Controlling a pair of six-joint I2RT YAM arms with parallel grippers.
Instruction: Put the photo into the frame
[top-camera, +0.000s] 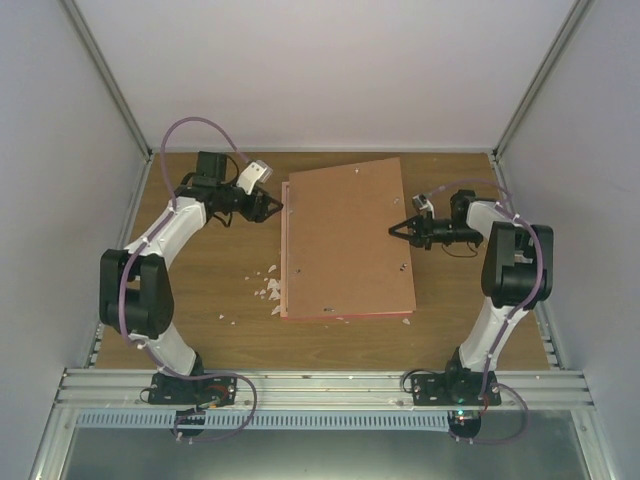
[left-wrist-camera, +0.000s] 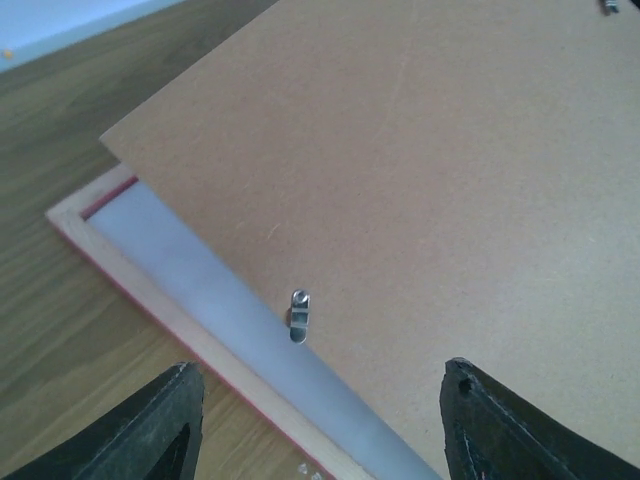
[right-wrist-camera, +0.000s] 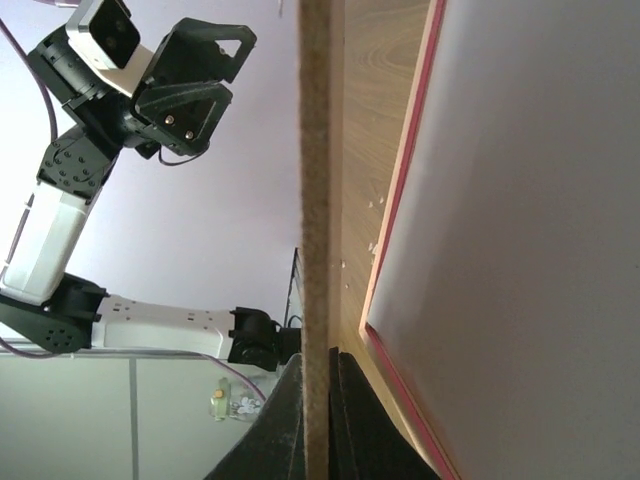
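- Brown backing board (top-camera: 350, 235) lies skewed across the middle of the wooden table (top-camera: 215, 275), covering most of the frame (top-camera: 284, 262).
- Pink shows only as a thin rim of the frame along the board's left and near edges; the frame lies flat on the table.
- Inside the frame, beside the board's left edge, a pale sheet (left-wrist-camera: 185, 265) is uncovered. I cannot tell whether it is the photo's back.
- The right gripper (right-wrist-camera: 318, 425) is clenched on the board's right edge. Its wrist view shows that edge raised off the frame.
- The left gripper (top-camera: 278, 207) hovers at the frame's left side with fingers spread, grasping nothing.
- A small metal clip (left-wrist-camera: 299, 315) sits at the board's edge between those fingers.
- White scraps (top-camera: 268, 290) lie on the table just left of the frame.
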